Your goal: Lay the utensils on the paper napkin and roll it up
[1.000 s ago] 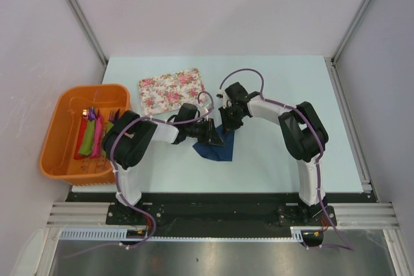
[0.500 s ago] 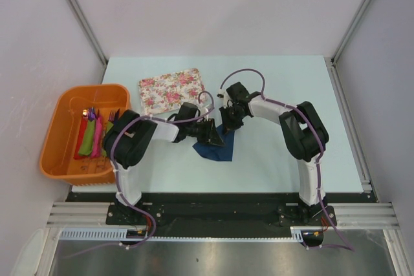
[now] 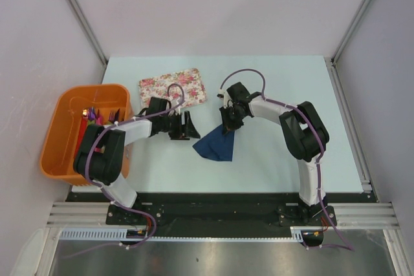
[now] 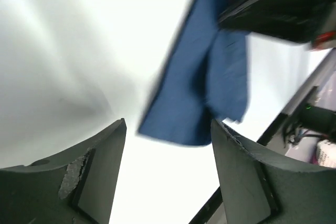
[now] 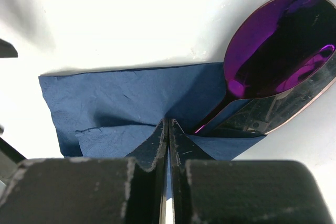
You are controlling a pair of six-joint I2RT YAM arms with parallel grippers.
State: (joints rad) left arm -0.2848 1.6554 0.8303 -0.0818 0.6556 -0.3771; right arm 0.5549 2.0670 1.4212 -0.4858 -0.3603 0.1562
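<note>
Left pincer (image 3: 187,125) backed off the paper napkin (image 3: 217,148), jaws released
Right pincer (image 5: 169,125) clenched on its fold; left alone, that fold may spring open and shed the purple spoon (image 5: 273,45)

Top ext. view: taken from above and behind the arms, angled down and fwd over the table (image 3: 278,88). The whole workspace is covered from afar, w/ arm bases at the bottom edge.

Left wrist view: taken near the table, looking out between the spread fingers (image 4: 100,177) of the left gripper (image 4: 168,124). It is blurred, and the paper napkin (image 4: 194,87) is seen just ahead.

Right wrist view: taken v. close, looking past the right gripper (image 5: 168,127) onto the napkin and a purple spoon (image 5: 273,40).

The napkin is shared by all 3 views.
</note>
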